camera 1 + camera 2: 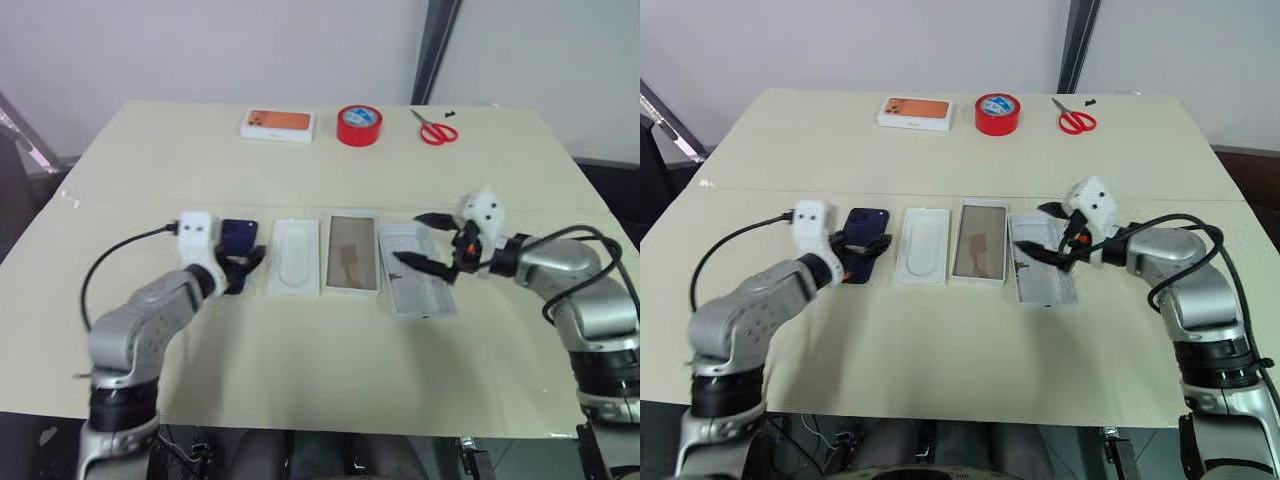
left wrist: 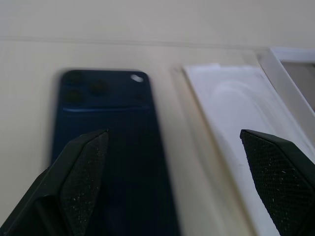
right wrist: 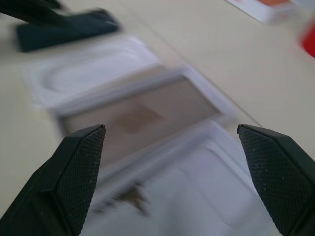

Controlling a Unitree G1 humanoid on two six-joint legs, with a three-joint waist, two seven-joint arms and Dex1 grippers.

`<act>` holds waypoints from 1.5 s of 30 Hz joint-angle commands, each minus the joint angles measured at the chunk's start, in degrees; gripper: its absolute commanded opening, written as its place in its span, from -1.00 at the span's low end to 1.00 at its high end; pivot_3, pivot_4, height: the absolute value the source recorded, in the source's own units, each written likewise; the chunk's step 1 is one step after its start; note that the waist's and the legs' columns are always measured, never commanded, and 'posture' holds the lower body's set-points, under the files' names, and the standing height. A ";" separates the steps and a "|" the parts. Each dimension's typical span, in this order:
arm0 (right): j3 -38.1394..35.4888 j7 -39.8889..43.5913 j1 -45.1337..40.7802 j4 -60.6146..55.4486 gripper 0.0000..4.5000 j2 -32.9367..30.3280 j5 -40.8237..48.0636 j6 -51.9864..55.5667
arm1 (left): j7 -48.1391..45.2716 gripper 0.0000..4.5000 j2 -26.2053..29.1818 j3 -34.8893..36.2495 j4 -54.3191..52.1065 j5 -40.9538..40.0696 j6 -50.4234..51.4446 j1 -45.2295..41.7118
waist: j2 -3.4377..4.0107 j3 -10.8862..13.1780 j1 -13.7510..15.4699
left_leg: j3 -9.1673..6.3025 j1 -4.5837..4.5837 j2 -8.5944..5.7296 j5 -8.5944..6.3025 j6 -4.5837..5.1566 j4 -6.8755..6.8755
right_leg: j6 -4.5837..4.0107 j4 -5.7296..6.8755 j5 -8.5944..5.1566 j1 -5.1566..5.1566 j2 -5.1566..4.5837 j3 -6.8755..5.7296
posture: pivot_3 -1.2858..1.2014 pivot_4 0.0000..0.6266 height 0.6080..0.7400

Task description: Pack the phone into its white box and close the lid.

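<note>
The dark navy phone (image 1: 238, 235) lies flat on the table, back up, with its lenses at the far end (image 2: 86, 88). My left gripper (image 1: 243, 265) hovers open over the phone's near end; one finger is above the phone, the other toward the white box (image 1: 295, 255). That box is a shallow white tray with a rounded recess (image 2: 236, 103), just right of the phone. Right of it lies a white-rimmed tray with a brownish inside (image 1: 353, 250). Furthest right is a white shell that I take for the lid (image 1: 420, 290). My right gripper (image 1: 420, 240) hangs open above it, holding nothing.
At the table's far edge stand a white box with an orange picture (image 1: 278, 124), a red tape roll (image 1: 359, 124) and red-handled scissors (image 1: 435, 130). A black cable (image 1: 110, 260) loops from my left wrist over the table. Bare table (image 1: 320, 360) lies in front of the row.
</note>
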 commanded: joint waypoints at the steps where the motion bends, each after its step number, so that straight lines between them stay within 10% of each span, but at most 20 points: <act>1: 0.41 -0.41 -0.28 -4.61 1.00 0.85 2.36 1.39 | 1.14 0.99 -2.55 2.21 -0.40 -2.90 4.81 -2.73 | 0.00 0.00 -0.26 | -0.01 0.00 0.00 0.00 0.00 0.00 | 0.00 0.00 0.00 -0.01 0.00 -0.01 | 0.03 -0.52 1.00; 13: 2.10 -1.18 -0.43 -4.57 1.00 2.04 1.76 0.43 | 3.66 0.99 -9.67 8.28 1.39 -4.95 17.88 -5.71 | -0.01 0.00 -0.21 | -0.01 0.03 -0.01 0.03 -0.04 0.05 | 0.00 0.06 0.00 0.00 0.01 0.00 | 0.03 -0.52 1.00; 16: 2.31 -1.17 -0.10 -5.04 1.00 1.77 1.49 0.17 | 2.92 0.61 -11.24 9.54 0.96 -5.31 18.94 -6.03 | -0.01 0.00 -0.23 | 0.00 0.03 -0.01 0.03 -0.05 0.05 | 0.00 0.06 0.00 0.00 0.01 0.01 | 0.03 -0.52 1.00; 23: 2.68 -1.70 0.66 -6.11 1.00 1.90 1.40 0.08 | 2.81 -0.96 -11.85 11.10 2.29 -3.73 19.02 -6.89 | -0.01 0.00 -0.30 | -0.01 0.03 -0.01 0.04 -0.06 0.05 | 0.00 0.07 0.00 -0.01 0.02 0.01 | 0.03 -0.52 1.00; 36: 5.37 -1.40 1.17 -5.45 1.00 1.44 -1.52 -1.84 | 5.85 -0.99 -14.58 24.24 1.85 -7.59 13.47 -12.09 | -0.02 0.01 -0.20 | -0.01 0.01 -0.01 0.04 -0.07 0.05 | 0.00 0.06 0.00 -0.01 0.01 0.00 | 0.03 -0.52 1.00; 45: 5.07 -1.05 1.01 -2.56 1.00 0.71 -3.03 -3.75 | 8.26 -0.99 -24.99 19.32 -0.67 -11.97 18.84 -15.62 | -0.05 0.02 -0.02 | -0.01 -0.03 -0.04 0.04 -0.07 0.08 | 0.01 0.02 0.01 -0.01 -0.01 0.00 | 0.03 -0.52 1.00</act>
